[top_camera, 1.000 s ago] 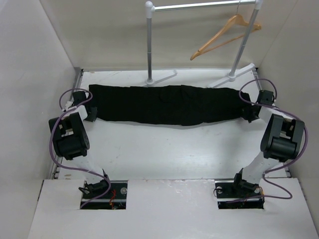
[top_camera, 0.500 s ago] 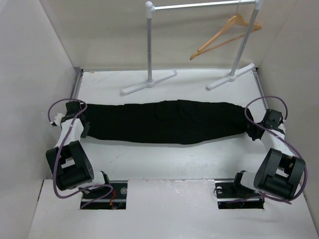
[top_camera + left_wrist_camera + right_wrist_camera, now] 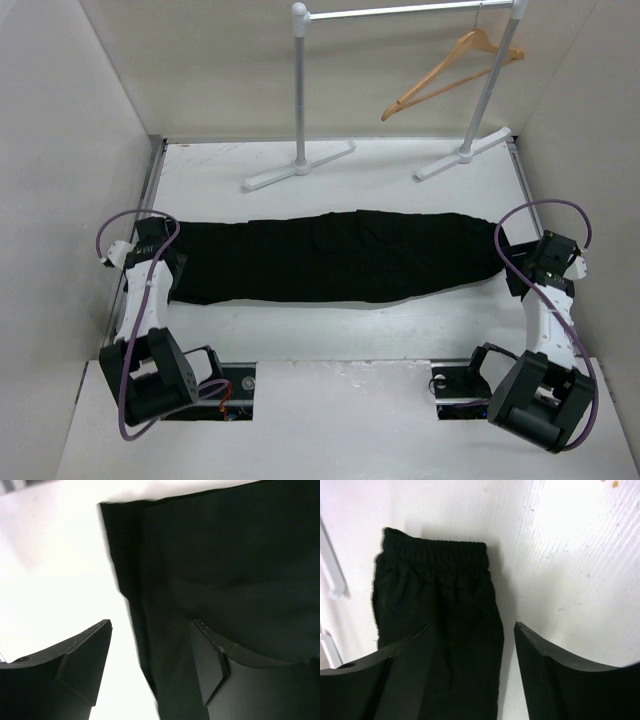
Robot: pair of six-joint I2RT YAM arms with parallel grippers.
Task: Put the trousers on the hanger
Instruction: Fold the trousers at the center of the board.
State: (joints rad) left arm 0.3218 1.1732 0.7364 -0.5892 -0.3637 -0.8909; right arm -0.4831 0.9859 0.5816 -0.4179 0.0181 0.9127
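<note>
Just on the near side of the rail stand (image 3: 300, 90), the trousers (image 3: 330, 258) lie flat on the worktop (image 3: 330, 330) as one long black band with a ribbed elastic edge at the right end. The left jaws and right jaws stand wide over its ends, gripping nothing.

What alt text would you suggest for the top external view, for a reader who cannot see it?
Black trousers lie stretched flat across a white table, with the left arm at their left end and the right arm at their right end. Behind them, a tan wooden hanger hangs from a grey rail stand.
</note>
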